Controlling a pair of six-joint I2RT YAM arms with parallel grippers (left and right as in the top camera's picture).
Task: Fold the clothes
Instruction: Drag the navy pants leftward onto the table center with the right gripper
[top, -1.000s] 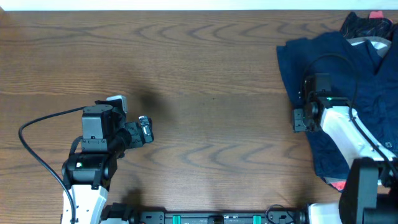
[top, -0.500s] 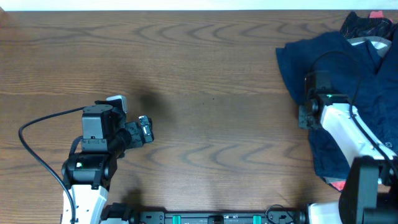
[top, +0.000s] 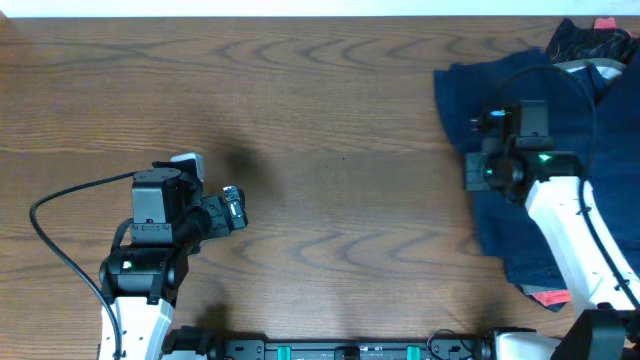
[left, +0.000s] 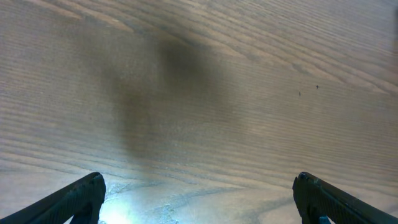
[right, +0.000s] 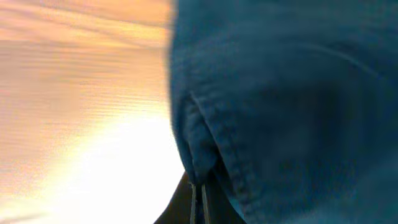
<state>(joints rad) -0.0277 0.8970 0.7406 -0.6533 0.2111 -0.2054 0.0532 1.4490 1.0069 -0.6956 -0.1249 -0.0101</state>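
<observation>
My right gripper (right: 198, 200) had just clenched on the edge of the clothes (top: 475, 92), heaped at the table's (top: 320, 100) two o'clock. It had dragged that edge toward nine o'clock, so spreading had begun. My left gripper (left: 199, 200) hung released.

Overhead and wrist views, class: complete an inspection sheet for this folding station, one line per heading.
Surface: wooden table, bare across the left and middle.
Job's things: navy clothes heaped at the right side, unfolded.
Clutter: pink scrap at the heap's near edge; what it is cannot be told.
End effectors: left end effector open above bare wood; right end effector shut on a hem of the clothes.
Cables: black cable loops beside the left arm.
Surroundings: white strip along the far edge; nothing else seen.
</observation>
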